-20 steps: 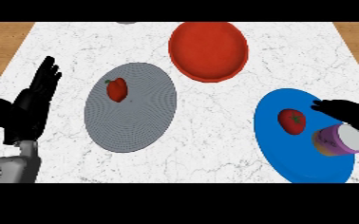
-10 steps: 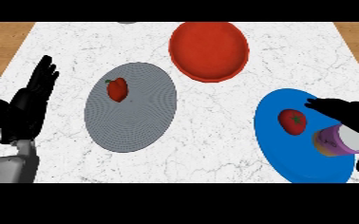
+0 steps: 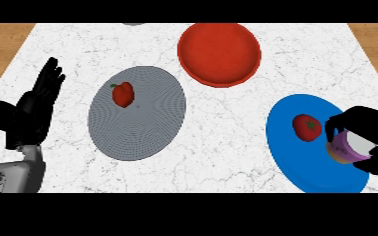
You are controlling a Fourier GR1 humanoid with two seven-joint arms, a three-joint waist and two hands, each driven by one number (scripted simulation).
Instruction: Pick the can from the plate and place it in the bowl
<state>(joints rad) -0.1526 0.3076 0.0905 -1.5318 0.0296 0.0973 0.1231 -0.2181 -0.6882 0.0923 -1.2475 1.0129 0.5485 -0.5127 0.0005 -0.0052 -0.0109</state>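
The step in hand is the grasp: the right hand (image 3: 359,125) is at the 4 o'clock side of the view, over the blue plate (image 3: 299,165), and its fingers (image 3: 334,126) are curled round the can (image 3: 345,147), which is purple with a pale top and lies tilted at the right part of that plate. The can seems not yet lifted, as its lower end looks to touch the plate, though the hand hides much of it. A red tomato (image 3: 306,127) lies just beside the can, at its 10 o'clock side, so I judge that the lift must go straight up to avoid pushing it. After this the hand has to carry the can toward 11 o'clock, to the red bowl (image 3: 220,54) at the top centre, well apart from the plate, and set it down inside. The left hand (image 3: 38,105) rests at 9 o'clock, open, holding nothing. A grey plate (image 3: 136,125) with a red pepper (image 3: 122,93) lies between. The desk (image 3: 221,115) is white marble with thin grey veins; wooden floor shows at both top corners.
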